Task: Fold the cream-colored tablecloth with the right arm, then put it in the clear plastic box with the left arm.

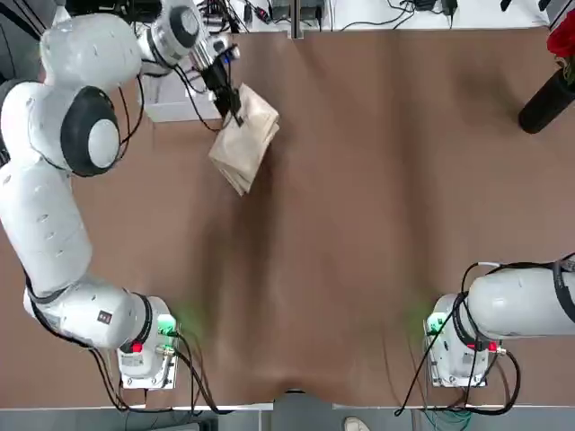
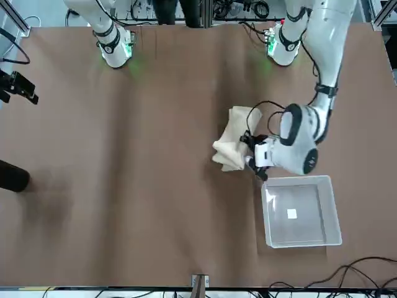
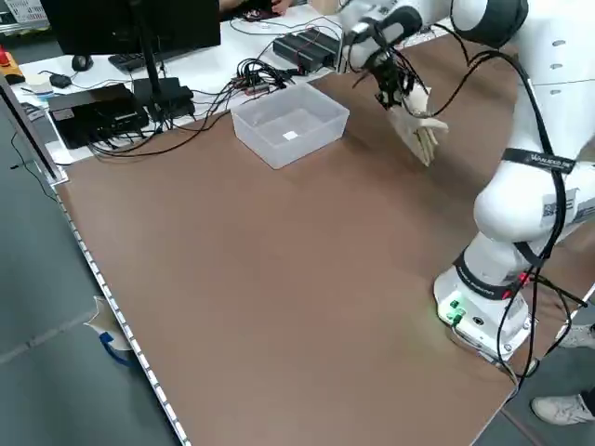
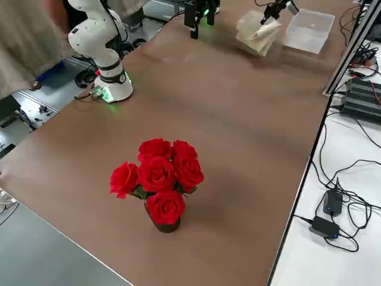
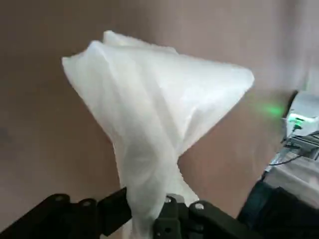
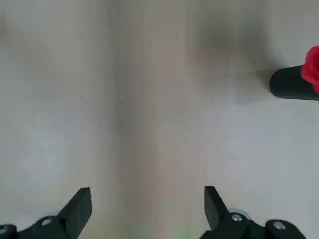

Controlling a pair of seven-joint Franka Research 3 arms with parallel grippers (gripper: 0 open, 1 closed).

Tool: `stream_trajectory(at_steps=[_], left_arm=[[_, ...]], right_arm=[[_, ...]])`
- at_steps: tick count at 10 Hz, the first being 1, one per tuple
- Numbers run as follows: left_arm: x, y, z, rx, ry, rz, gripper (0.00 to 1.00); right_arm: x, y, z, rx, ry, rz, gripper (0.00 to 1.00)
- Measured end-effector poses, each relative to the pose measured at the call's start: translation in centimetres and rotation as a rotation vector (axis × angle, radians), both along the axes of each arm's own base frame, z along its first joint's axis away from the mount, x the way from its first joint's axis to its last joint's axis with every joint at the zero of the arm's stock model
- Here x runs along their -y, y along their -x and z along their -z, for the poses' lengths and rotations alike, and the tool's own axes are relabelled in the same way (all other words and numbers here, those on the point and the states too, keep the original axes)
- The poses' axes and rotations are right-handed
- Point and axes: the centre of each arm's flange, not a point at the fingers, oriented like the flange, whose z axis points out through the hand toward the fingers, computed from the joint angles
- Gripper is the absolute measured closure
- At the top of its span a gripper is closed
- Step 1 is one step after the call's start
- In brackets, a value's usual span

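- We see the left gripper (image 1: 235, 115) in the upper left of the top view, its fingers clamped on one edge of the cream-colored tablecloth (image 1: 244, 136).
- The folded tablecloth hangs from that gripper in a loose bundle; in the left side view it dangles clear of the brown worktop (image 3: 279, 279), near the upper right of the frame.
- In the left wrist view the cloth (image 5: 149, 109) fans out from between the dark fingers (image 5: 172, 219).
- The clear plastic box (image 2: 301, 211) sits on the worktop in the lower right of the front view, just beside the left gripper (image 2: 255, 162) and the cloth, with nothing in it but a small white label on its floor.
- In the top view the box is mostly hidden under the left arm.
- The right gripper (image 6: 144, 209) has its fingers spread wide over bare worktop, holding nothing.
- A vase of red roses (image 4: 158, 182) stands on the worktop in the middle of the right side view, well apart from the cloth.
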Motion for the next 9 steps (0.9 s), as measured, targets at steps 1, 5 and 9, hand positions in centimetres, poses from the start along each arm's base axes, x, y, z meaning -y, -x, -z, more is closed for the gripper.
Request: stream_trajectory(at_steps=[1, 5, 9], left_arm=[[-1.3, -1.0, -1.8, 0.006, -0.001, 0.01, 0.85], [-9.3, -4.3, -8.6, 0.066, -0.037, 0.106, 0.85], [-15.6, -7.2, -12.6, 0.272, -0.112, 0.274, 0.85]], right_arm=[[0.0, 0.0, 0.0, 0.001, 0.0, 0.001, 0.0], [-0.6, 0.1, 0.1, -0.009, 0.001, 0.055, 0.0], [0.0, 0.3, 0.3, -0.028, 0.001, 0.085, 0.0]])
